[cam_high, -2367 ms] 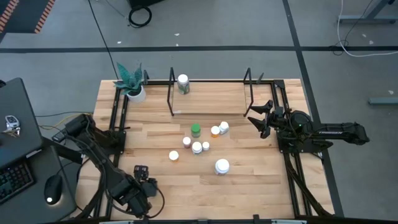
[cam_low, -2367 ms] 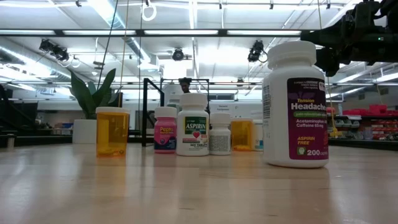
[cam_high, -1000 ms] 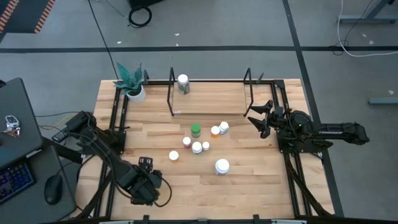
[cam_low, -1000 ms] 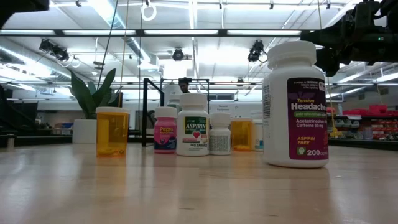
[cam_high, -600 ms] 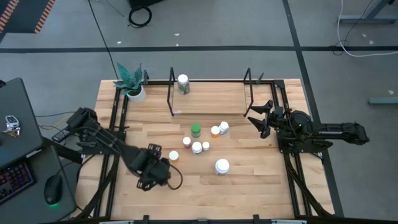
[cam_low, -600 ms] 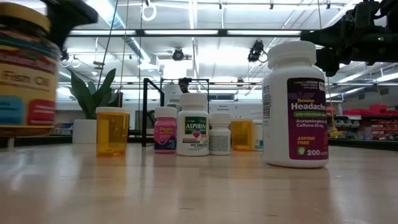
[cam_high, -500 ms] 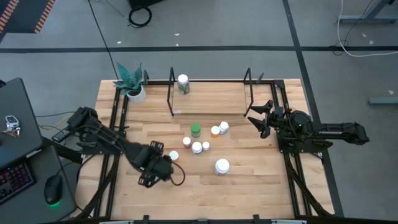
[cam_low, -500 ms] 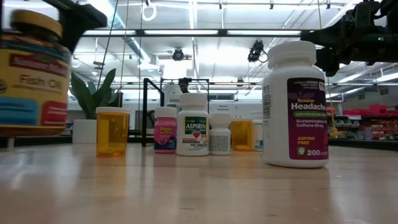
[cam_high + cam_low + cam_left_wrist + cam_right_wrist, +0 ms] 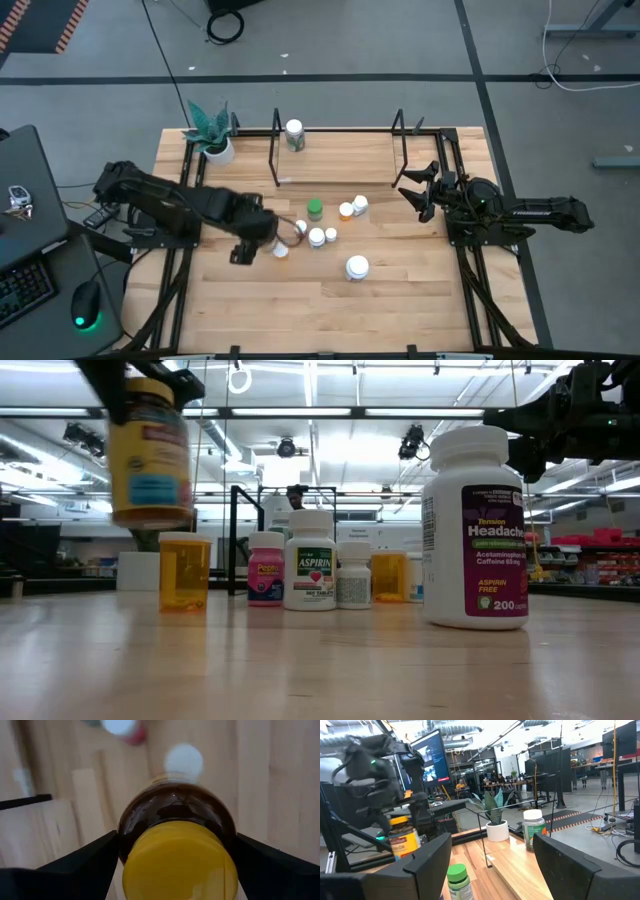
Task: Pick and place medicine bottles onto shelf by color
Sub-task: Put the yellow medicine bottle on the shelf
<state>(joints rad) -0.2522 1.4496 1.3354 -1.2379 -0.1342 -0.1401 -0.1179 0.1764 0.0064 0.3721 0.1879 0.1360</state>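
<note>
Amber bottle (image 9: pixel 176 827), yellow lid, is clamped in left gripper (image 9: pixel 262 229), lifted clear of the table, just left of the bottle cluster (image 9: pixel 318 237). Shelf (image 9: pixel 337 182) at the back has one white-capped bottle (image 9: pixel 294 133). Right gripper (image 9: pixel 412 190) waits beside the shelf's right end, fingers apart, holding nothing.

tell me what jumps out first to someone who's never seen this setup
The left gripper holds an amber bottle with a yellow lid in the air, at the left edge of a cluster of small pill bottles mid-table. In the low view a big white headache bottle looms nearest the camera. One white-capped bottle already stands on the shelf at the far edge, while the right gripper waits open at the right.
</note>
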